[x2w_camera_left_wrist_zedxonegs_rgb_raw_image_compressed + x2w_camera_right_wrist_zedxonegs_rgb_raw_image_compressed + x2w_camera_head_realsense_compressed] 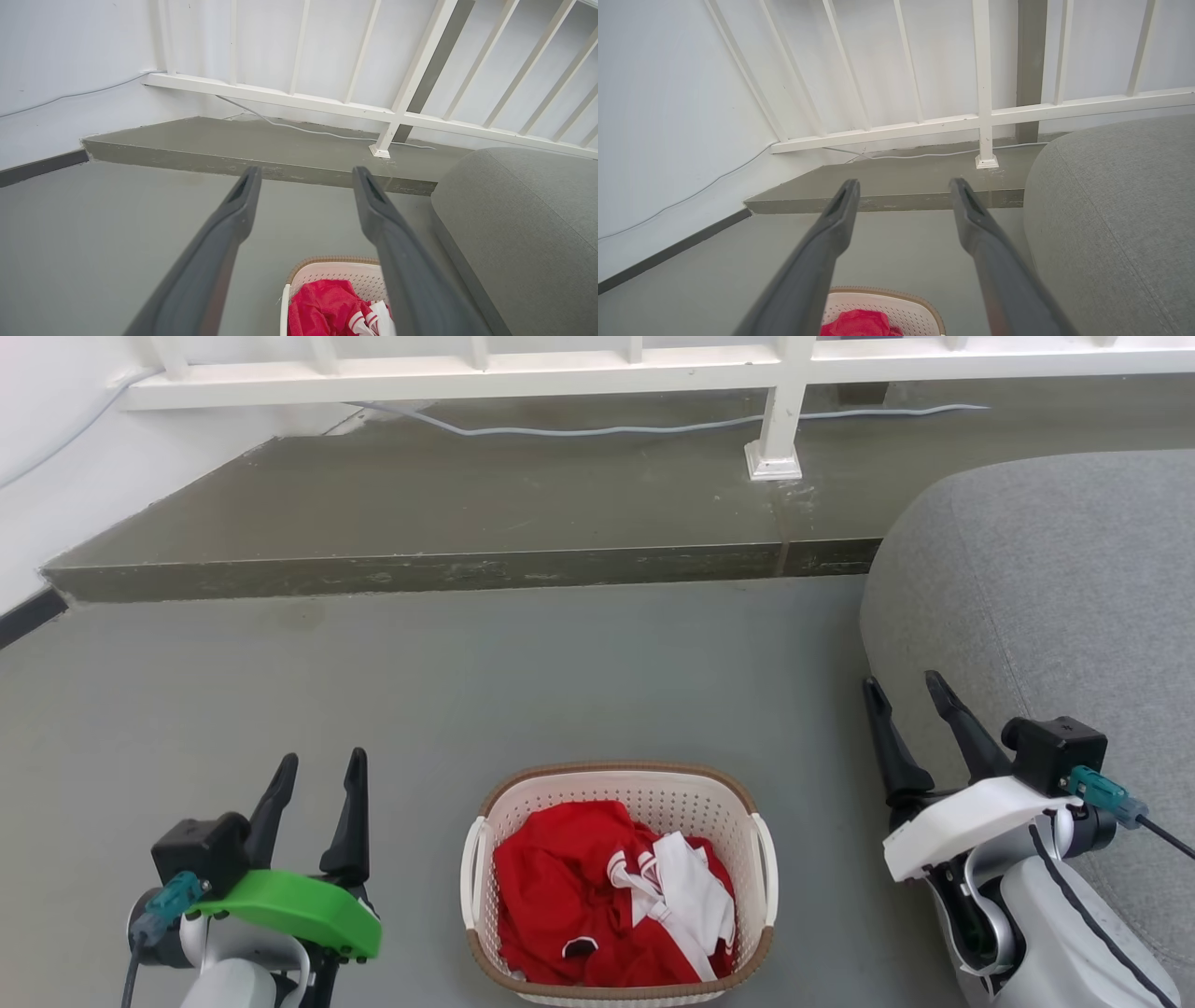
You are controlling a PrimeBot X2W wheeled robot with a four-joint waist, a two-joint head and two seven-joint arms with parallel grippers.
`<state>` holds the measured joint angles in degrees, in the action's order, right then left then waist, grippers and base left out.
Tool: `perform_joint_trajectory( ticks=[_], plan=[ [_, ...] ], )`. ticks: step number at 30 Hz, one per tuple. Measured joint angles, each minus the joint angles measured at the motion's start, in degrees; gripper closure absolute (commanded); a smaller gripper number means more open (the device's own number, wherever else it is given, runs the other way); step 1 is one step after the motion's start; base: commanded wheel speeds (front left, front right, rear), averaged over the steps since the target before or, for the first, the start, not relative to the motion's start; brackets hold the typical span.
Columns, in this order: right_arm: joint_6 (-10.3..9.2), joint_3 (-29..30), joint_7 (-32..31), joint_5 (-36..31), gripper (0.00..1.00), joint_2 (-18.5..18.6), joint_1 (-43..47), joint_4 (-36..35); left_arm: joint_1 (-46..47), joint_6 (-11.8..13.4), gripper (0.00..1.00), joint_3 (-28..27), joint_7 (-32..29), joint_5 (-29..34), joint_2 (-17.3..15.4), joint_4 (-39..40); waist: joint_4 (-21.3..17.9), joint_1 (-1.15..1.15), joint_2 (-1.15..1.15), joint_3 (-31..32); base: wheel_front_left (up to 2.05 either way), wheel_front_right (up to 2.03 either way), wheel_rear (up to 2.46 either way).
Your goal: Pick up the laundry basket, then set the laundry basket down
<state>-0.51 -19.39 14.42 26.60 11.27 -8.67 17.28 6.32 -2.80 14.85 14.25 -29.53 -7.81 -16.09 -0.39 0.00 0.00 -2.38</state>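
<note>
Laundry basket (616, 769) w/ red-white clothes (560, 887) on floor (467, 663), 6 o'clock; left gripper (323, 758) at its 10, right gripper (902, 680) at its 2, both spread, empty.

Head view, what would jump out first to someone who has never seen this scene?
The red and white clothes heaped in the laundry basket, which sits on the grey floor at bottom centre. Next, two open grippers flank it without touching: the left gripper with its bright green cover, and the right gripper beside a large grey cushioned seat.
</note>
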Motion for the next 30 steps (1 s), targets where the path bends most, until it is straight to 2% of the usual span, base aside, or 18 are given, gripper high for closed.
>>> perform_joint_trajectory(
  ticks=[18, 19, 30],
  plan=[
    [1.53, 2.56, 0.00, -2.15, 0.00, -1.36, 1.26, -0.27, -1.93, -1.76, 0.00, -2.34, 0.00, 3.03, 1.86, 1.30, -0.51, 0.00, 0.00, 0.14, 0.00, 0.00, 0.00],
    [1.62, 2.71, 0.00, -2.16, 1.00, -1.49, 1.33, -0.27, -2.09, -1.82, 1.00, -2.35, 0.00, 3.03, 1.91, 1.26, -0.53, 0.00, 0.00, 0.15, 0.00, 0.00, 0.00],
    [1.76, 3.39, -0.70, 0.12, 1.00, -2.68, 3.63, 1.66, -3.67, -1.78, 1.00, -2.56, -0.94, 0.97, 2.77, -0.96, -0.49, 0.00, 0.00, 0.29, 0.00, 0.00, 0.00]
  ],
)
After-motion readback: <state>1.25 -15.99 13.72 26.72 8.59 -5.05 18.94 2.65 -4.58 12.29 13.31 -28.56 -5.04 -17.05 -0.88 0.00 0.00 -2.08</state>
